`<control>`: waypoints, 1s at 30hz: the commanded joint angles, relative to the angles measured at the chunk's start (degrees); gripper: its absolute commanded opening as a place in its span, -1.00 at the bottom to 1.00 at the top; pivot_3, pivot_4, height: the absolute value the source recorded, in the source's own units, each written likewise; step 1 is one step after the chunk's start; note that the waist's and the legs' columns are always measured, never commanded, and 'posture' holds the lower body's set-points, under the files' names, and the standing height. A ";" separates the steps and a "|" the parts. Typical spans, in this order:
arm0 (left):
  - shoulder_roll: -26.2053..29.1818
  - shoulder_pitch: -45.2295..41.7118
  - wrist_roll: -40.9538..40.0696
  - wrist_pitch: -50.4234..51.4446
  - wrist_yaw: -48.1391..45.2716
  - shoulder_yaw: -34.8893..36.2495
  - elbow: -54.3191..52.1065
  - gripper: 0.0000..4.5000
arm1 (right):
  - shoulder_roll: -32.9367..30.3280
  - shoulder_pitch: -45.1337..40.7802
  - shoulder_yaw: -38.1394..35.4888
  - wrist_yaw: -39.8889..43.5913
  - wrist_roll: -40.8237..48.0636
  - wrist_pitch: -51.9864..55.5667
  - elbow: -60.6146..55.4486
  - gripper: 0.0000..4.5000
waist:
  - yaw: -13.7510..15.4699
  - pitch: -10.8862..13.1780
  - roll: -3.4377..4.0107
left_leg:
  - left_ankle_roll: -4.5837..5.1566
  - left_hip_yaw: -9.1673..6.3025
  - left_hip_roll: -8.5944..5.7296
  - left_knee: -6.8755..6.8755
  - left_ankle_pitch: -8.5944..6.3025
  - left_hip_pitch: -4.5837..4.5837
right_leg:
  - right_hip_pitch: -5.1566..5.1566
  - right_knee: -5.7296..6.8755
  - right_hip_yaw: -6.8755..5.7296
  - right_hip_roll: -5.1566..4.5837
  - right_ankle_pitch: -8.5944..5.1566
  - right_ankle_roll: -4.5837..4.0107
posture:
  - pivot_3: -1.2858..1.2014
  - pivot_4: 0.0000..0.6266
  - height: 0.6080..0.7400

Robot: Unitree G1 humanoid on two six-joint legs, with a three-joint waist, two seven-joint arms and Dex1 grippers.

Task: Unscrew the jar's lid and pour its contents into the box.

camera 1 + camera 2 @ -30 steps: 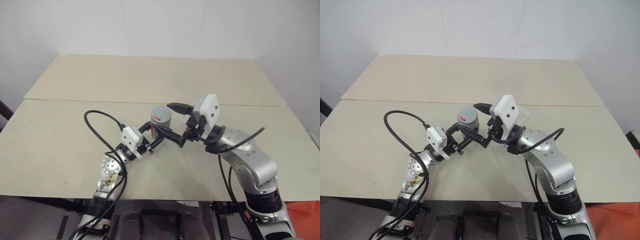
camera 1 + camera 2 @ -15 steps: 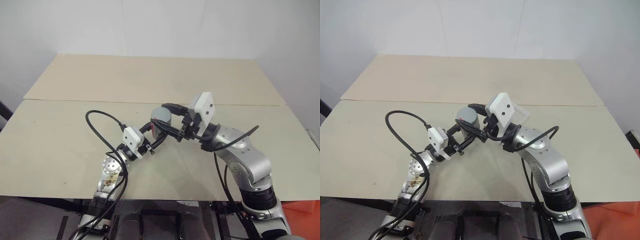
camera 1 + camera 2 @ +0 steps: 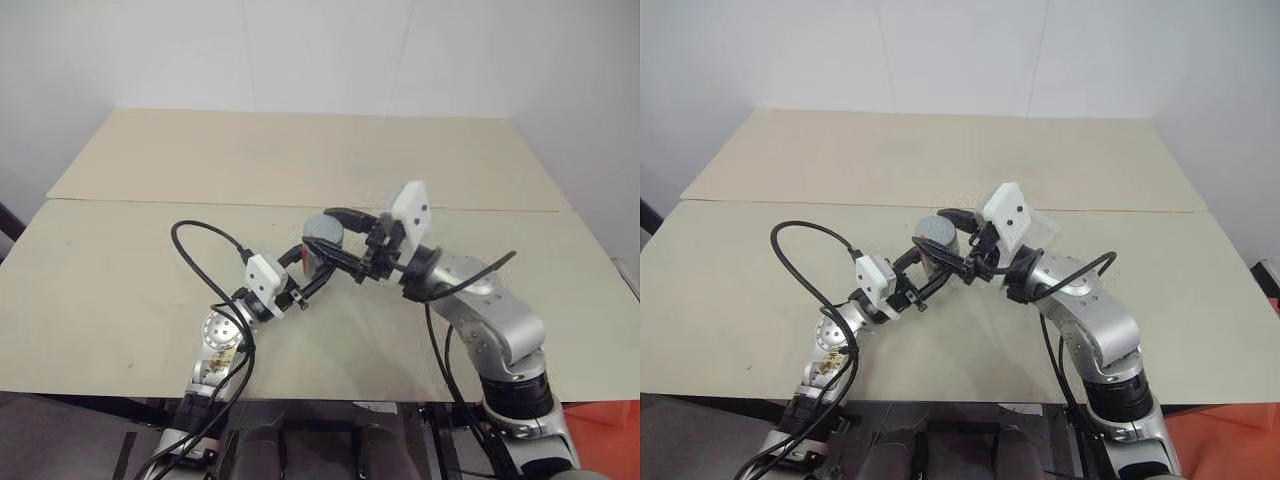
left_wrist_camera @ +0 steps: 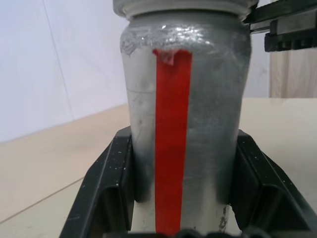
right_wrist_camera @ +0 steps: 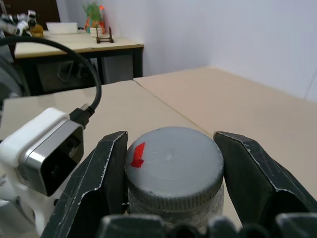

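Both sets of jaws are clamped now: my left jaws (image 3: 312, 262) grip the jar (image 4: 181, 124) by its silvery body, red strip facing the wrist camera, and my right jaws (image 5: 171, 163) squeeze the lid (image 5: 172, 161) from either side, fingers (image 5: 106, 171) pressed against its ribbed edge. I see the lid seated on the jar, a small red mark on top. The jar is held upright above the bench (image 3: 120, 260), near its middle seam. A black cable (image 3: 195, 235) loops beside my left wrist.
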 commanded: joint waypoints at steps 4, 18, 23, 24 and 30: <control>-0.24 -0.21 0.59 -2.02 -0.29 -0.88 -0.20 -0.06 | 0.08 -2.50 -3.50 -1.07 5.30 3.56 -2.71 0.21 | -0.05 0.00 0.00 | 0.00 0.00 0.00 -0.01 0.00 0.00 | -0.01 0.00 0.00 0.00 0.00 0.00 | 0.03 -0.52 1.00; 0.02 -0.73 2.31 -4.14 -0.73 -2.03 2.03 -0.06 | -0.55 -4.25 -4.68 -1.45 10.24 7.89 -3.81 0.21 | -0.05 0.00 0.00 | 0.00 0.00 0.00 0.00 0.00 -0.01 | -0.01 -0.01 0.00 0.00 0.00 0.00 | 0.03 -0.52 1.00; 0.11 -0.66 -0.08 -2.40 -2.88 -2.75 1.12 -0.06 | -1.33 -4.56 -4.45 0.07 10.45 7.36 -3.91 0.21 | -0.08 0.00 0.00 | 0.00 0.00 0.00 -0.01 0.00 -0.01 | -0.01 -0.01 0.00 0.00 0.00 0.00 | 0.03 -0.52 1.00; 0.15 -0.62 -0.43 -2.18 -3.33 -2.87 0.87 -0.06 | -1.57 -4.64 -4.36 0.46 10.37 7.19 -3.79 0.21 | -0.08 0.00 0.00 | 0.00 0.00 0.00 -0.01 0.00 -0.01 | -0.01 -0.01 0.00 0.00 0.00 0.00 | 0.03 -0.52 1.00; 0.73 -0.29 -3.72 -0.52 -6.76 -3.44 -0.76 -0.06 | -4.64 -5.58 -4.33 5.35 9.96 6.14 -1.57 0.21 | -0.08 0.00 0.00 | 0.00 0.00 0.00 -0.01 0.00 -0.01 | -0.01 -0.01 0.00 0.00 0.00 0.00 | 0.03 -0.52 1.00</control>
